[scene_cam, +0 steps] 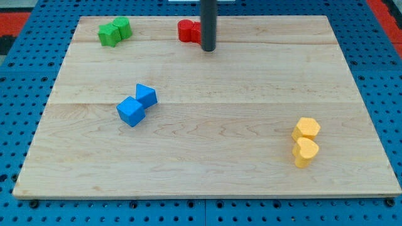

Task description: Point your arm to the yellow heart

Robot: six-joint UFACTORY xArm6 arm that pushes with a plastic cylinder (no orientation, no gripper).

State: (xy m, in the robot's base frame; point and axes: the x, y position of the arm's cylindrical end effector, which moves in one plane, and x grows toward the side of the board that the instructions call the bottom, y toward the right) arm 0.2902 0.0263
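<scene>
The yellow heart [305,152] lies at the view's lower right of the wooden board [207,182], touching a yellow hexagon block [306,129] just above it. My tip [208,49] stands near the view's top centre, far up and to the left of the yellow heart. The tip is right beside a red block [188,31], whose right part the rod hides.
Two green blocks [114,31] sit together at the view's top left. A blue cube [131,112] and a second blue block [146,95] touch each other left of centre. Blue pegboard [25,94] surrounds the board.
</scene>
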